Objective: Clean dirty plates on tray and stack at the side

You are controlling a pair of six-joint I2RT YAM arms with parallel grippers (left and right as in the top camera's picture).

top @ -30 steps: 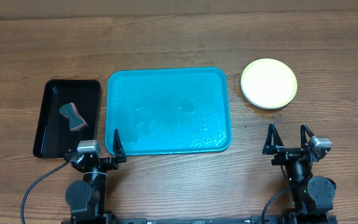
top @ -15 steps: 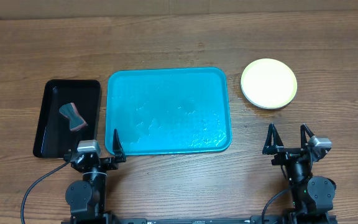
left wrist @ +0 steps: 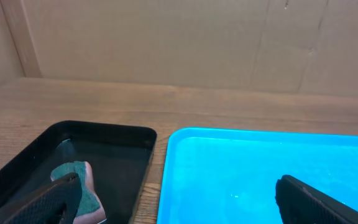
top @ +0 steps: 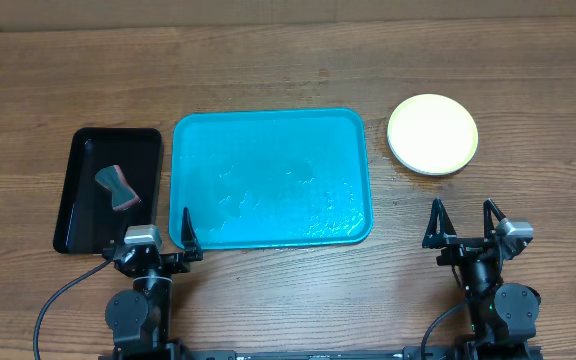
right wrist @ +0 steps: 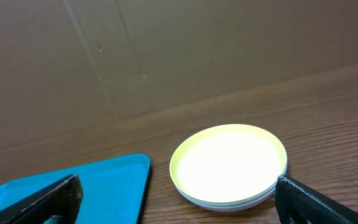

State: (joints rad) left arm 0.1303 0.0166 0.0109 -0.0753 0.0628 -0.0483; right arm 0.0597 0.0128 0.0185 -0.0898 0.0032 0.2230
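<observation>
Overhead, the plates (top: 432, 134) sit stacked on the counter (top: 268, 60) at upper right, yellow-green on top, off the tray (top: 268, 114), which holds only a watery sheen. They look like light, stiff, probably slick plastic, best pinched at the rim. At left, a black tray (top: 68, 225) holds a sponge (top: 116, 187). Both arms' jaws stand wide apart at the bottom edge, holding nothing.

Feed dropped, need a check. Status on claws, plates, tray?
Left claw and right claw open, empty. Plates stacked right of tray; tray wet, no plates on it. Sponge in black tray; nothing in the way.
</observation>
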